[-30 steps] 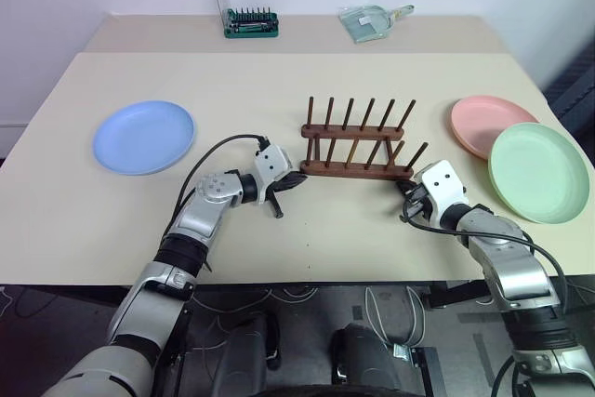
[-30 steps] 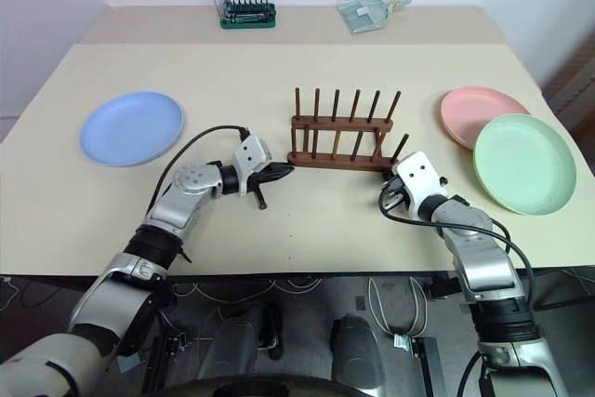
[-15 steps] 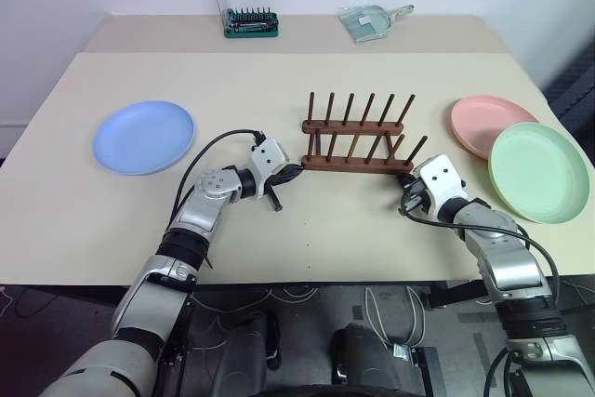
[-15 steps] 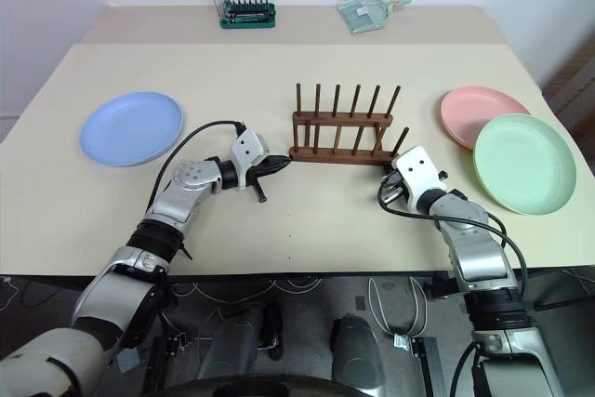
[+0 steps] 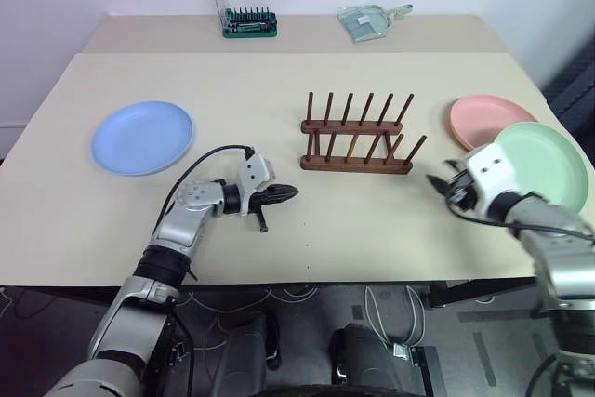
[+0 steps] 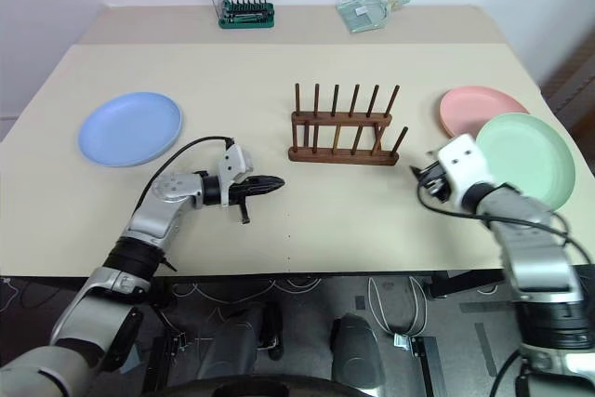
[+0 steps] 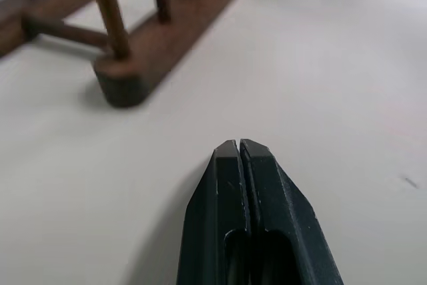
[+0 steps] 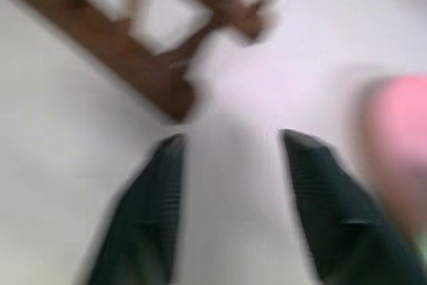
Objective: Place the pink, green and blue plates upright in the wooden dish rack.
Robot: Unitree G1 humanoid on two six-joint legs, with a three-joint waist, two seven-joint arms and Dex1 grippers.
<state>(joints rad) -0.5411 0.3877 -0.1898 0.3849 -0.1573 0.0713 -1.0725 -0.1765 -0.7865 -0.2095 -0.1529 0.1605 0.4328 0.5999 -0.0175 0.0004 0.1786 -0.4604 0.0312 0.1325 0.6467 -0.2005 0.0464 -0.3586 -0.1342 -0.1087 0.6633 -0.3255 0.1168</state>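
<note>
Moved: both arms have backed off the wooden dish rack; the right pincer has swung right toward the plates and spread, the left pincer has drawn back to the near left, and the rack has been left squared up.
Counter: beige, carrying everything.
Green plate: far right, flat, overlapping the near edge of the pink plate.
Blue plate: flat, far left, well apart from the rack.
Rack: centre, empty, pegs upright; no plate is in it yet.
Right pincer: jaws spread, empty, between rack and green plate, near that plate's left rim.
Left pincer: pressed together, empty, low over the counter, tips aimed past the near side of the rack's left end, apart from it.
</note>
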